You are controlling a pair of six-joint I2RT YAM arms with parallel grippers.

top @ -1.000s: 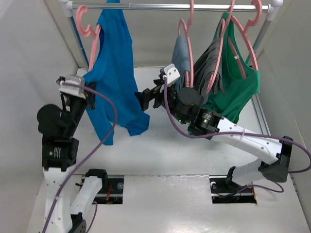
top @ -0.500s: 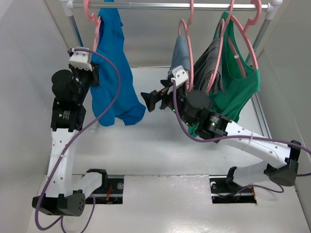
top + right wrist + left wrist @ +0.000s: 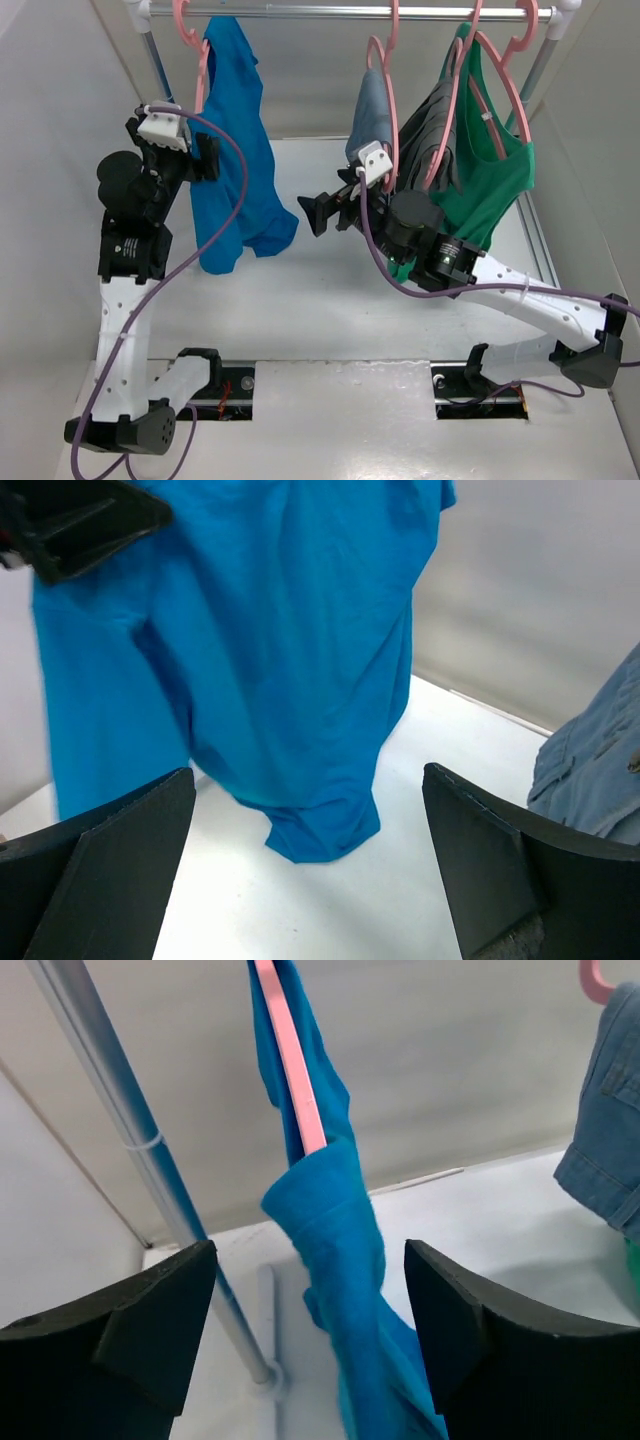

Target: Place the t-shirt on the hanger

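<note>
Left fingers [image 3: 150, 1340] of mine stand spread and released. A fold of the blue t-shirt [image 3: 235, 150] hangs in the gap between them, and neither one presses it. To the right, my right fingers [image 3: 100, 870] are spread wide as well, grasping nothing. They point left toward the t-shirt's lower hem from a little way off, above the white tabletop [image 3: 330, 300]. The t-shirt hangs on the pink hanger [image 3: 295, 1070], whose arm runs up out of the cloth. The garment droops in a bunched length at the left of the scene. Farther back, the hanger's hook sits over the silver rail [image 3: 350, 13] near its left end. Along the rail to the right, a grey-blue garment [image 3: 372, 115] and a green tank top [image 3: 495, 180] hang on other pink hangers [image 3: 385, 60].
</note>
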